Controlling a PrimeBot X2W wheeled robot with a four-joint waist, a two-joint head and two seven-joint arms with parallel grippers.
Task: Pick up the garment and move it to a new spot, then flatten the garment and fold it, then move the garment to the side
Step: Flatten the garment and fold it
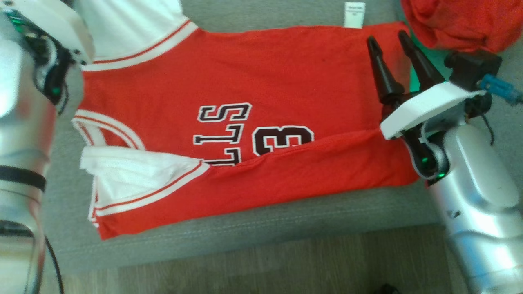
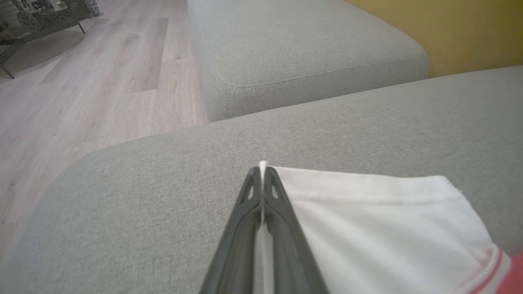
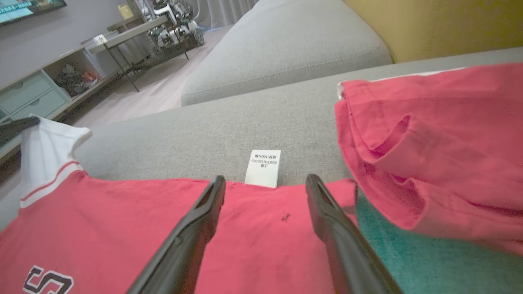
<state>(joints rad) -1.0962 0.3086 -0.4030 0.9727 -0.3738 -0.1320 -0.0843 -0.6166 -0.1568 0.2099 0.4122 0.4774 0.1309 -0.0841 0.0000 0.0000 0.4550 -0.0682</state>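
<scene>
1. The red jersey (image 1: 265, 77) lay flat on the sofa (image 1: 245, 228), partly folded.
2. The left claw (image 2: 261, 173) clenched its white sleeve edge, probably to fold it inward.
3. The right claw (image 1: 386, 41) hovered released, above the sofa.

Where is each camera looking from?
Head view: from the head, down at the jersey on the sofa; open right hand, left forearm.
Left wrist view: from that wrist, along the shut left hand pinching a white sleeve.
Right wrist view: from that wrist, between its fingers toward the label.
Both head and right wrist show the label.
</scene>
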